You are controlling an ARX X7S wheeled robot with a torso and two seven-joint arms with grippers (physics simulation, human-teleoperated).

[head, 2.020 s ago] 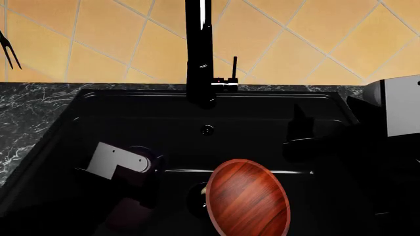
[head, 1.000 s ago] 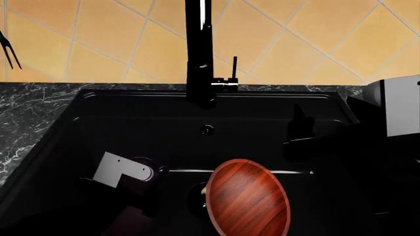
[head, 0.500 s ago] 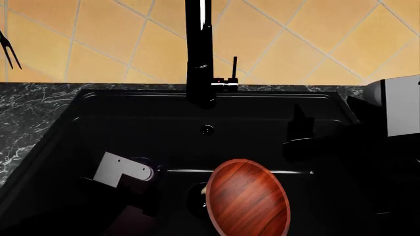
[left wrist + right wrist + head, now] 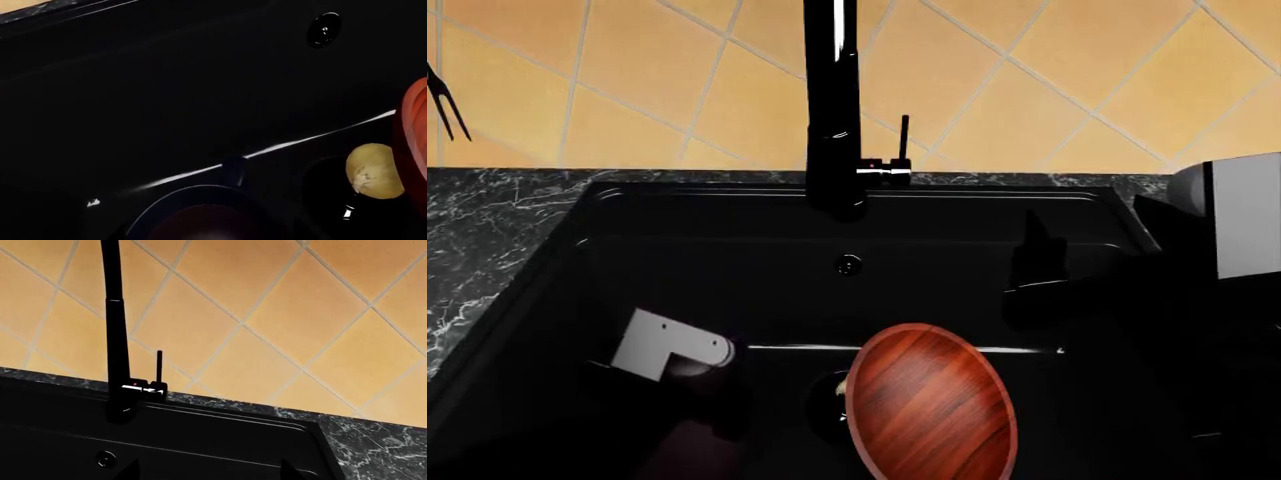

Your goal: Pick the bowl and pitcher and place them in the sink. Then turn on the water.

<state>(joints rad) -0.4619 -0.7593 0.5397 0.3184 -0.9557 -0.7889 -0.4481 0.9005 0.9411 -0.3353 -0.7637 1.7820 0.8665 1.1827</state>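
Nearest us in the sink (image 4: 574,300), the bowl (image 4: 932,405) lies tilted over the drain. Beside it our left gripper (image 4: 687,375) reaches down above the pitcher (image 4: 200,220); we cannot tell its grip. Farther, our right gripper (image 4: 1034,270) hovers to the right of the faucet (image 4: 831,110), state unclear.

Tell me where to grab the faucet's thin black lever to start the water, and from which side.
Probably pinch the thin black upright lever near its free top end, coming in from the robot's right. It stands vertical just right of the tall black faucet column, which blocks the left. Its base joins that column, so the top likely gives most leverage.
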